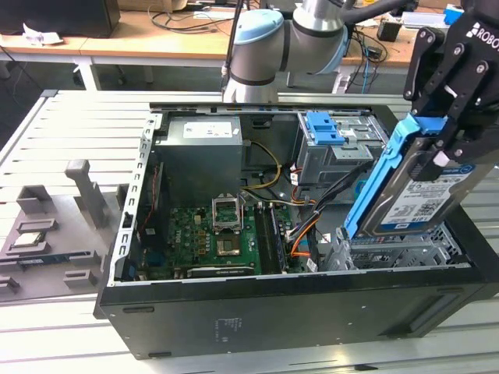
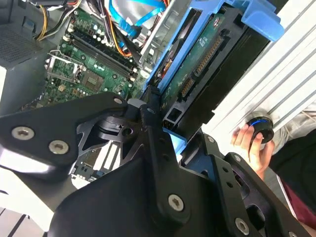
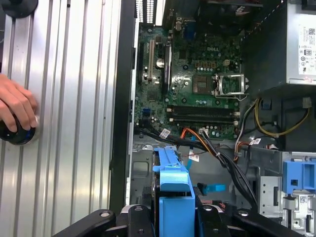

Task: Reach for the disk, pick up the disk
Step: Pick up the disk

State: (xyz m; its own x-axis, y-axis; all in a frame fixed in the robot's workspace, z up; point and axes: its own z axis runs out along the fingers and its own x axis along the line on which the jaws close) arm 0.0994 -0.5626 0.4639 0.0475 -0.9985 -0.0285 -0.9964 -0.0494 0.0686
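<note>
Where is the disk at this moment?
In the exterior view, the disk is at the right, tilted up above the open computer case, gripped at its upper end by the gripper, just over the drive cage.

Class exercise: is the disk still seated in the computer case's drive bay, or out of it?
Out. The disk hangs tilted above the drive bay, clamped in the gripper.

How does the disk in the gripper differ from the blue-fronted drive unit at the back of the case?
The disk is lifted and tilted above the case, clamped by the gripper; the drive unit sits level, mounted in its bay. The disk shows a white label; the unit shows a blue front plate. Both combine silver metal with blue plastic.
</note>
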